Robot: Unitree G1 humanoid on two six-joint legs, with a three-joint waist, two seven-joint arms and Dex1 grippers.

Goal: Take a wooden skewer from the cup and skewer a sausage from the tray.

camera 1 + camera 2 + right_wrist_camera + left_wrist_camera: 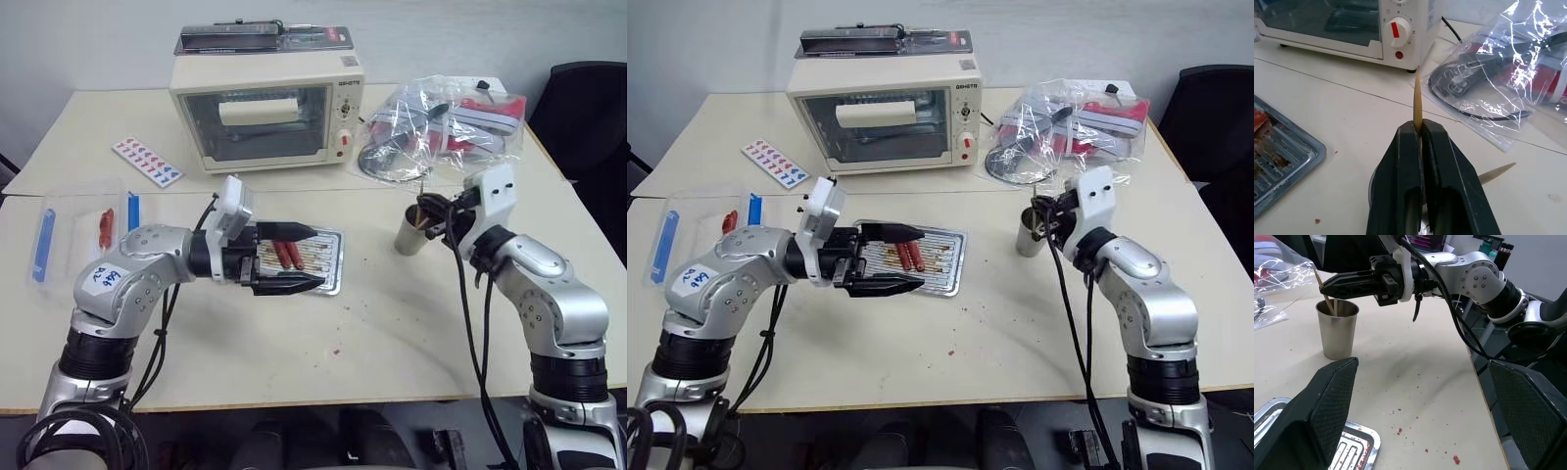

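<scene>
Right wrist view: right pincer (1420,129) clenched on wooden skewer (1418,105) over cup (1337,328). Left pincer (299,257) spread wide above tray (331,262), two sausages (286,255) inside.

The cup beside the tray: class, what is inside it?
Wooden skewers stand in the cup; the right gripper pinches one skewer. The cup's inside bottom is hidden.

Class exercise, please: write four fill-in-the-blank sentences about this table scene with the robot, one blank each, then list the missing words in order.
1. The right gripper is shut on a wooden ____.
2. The cup holding the sticks is made of ____.
3. The left gripper hovers with its jaws ____ over the tray.
4. Two sausages lie in the ____.

Missing words: skewer; metal; open; tray
</scene>
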